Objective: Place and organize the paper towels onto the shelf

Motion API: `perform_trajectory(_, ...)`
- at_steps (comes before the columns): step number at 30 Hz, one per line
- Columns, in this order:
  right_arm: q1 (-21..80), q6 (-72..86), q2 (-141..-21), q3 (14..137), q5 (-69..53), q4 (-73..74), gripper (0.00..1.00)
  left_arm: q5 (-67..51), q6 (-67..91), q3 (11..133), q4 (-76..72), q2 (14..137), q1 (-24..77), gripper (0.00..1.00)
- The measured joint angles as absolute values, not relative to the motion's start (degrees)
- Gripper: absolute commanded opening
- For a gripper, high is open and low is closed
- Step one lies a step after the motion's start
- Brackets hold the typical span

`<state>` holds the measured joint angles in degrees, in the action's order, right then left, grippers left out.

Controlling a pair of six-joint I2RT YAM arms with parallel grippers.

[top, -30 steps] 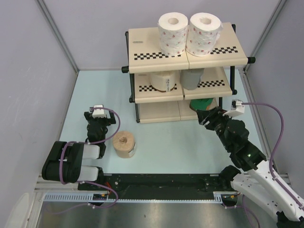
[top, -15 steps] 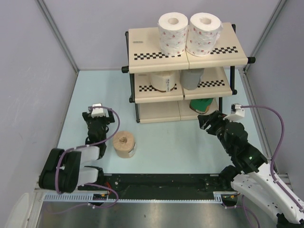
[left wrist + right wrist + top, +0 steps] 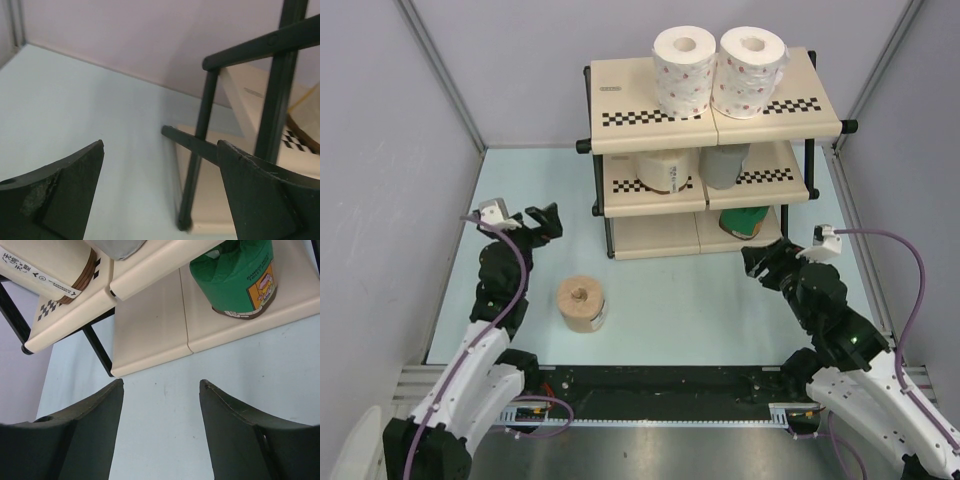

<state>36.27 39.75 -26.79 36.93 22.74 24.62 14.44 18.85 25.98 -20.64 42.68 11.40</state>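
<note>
**Q.** Which roll has yet to be shelved?

**A.** The tan-brown roll. It stands on end on the table, near side, left of centre. The other five sit on the shelf. The white dotted rolls are on the top tier. The cream roll and grey roll are on the middle tier. The green roll is on the right half of the bottom tier.

**Q.** State of your claws?

**A.** My left claw is spread wide and holds nothing. It hovers far-left of the tan-brown roll, beside the shelf's black frame. My right claw is parted and empty, just near of the green roll.

**Q.** How should the pickup go?

**A.** I judge the left claw better placed.
- Descend with the fingers astride the roll's curved wall.
- Squeeze gently, since soft wrapped paper should yield.
- Slide the roll into the bottom tier's left half, which looks free.

The roll is short and fat, with a centre hole. The shelf panels are smooth and cream, with checkered strips along the front.
</note>
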Motion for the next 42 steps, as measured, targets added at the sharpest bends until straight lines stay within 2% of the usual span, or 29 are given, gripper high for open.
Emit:
perform_trajectory(2, 36.2, 40.1, -26.6, 36.8, 22.9, 25.2, 0.67, 11.5, 22.7, 25.8, -17.5, 39.9, 11.5, 0.85)
perform_trajectory(3, 36.2, 40.3, -26.5, 36.8, 22.9, 25.5, 0.67, 10.3, 24.1, 25.8, -16.7, 39.2, 11.6, 0.73)
perform_trajectory(8, 36.2, 40.5, -25.4, 36.6, 23.2, 26.3, 0.67, 4.5, 31.2, 25.8, -14.1, 38.7, 14.1, 0.43)
perform_trajectory(16, 36.2, 40.5, -23.6, 36.6, 23.8, 27.3, 0.67, 1.5, 37.0, 28.3, -14.8, 42.0, 21.5, 0.36)
perform_trajectory(19, 36.2, 40.5, -23.2, 36.6, 24.2, 28.2, 0.67, 2.2, 37.9, 29.4, -16.9, 43.3, 25.7, 0.24)
perform_trajectory(23, 36.2, 40.5, -22.9, 36.6, 24.5, 28.9, 0.68, 2.9, 40.2, 30.5, -23.2, 46.9, 29.4, 0.01)
perform_trajectory(31, 36.2, 40.0, -18.6, 36.5, 25.6, 29.1, 0.68, 2.8, 47.1, 34.9, -40.1, 63.5, 29.6, 0.01)
perform_trajectory(37, 36.1, 39.8, -15.0, 36.5, 26.6, 29.8, 0.68, 4.4, 52.3, 36.3, -53.6, 71.9, 29.6, 0.00)
perform_trajectory(42, 36.1, 38.9, -11.8, 36.4, 27.3, 30.2, 0.68, 6.2, 55.2, 40.6, -59.2, 78.5, 29.6, 0.00)
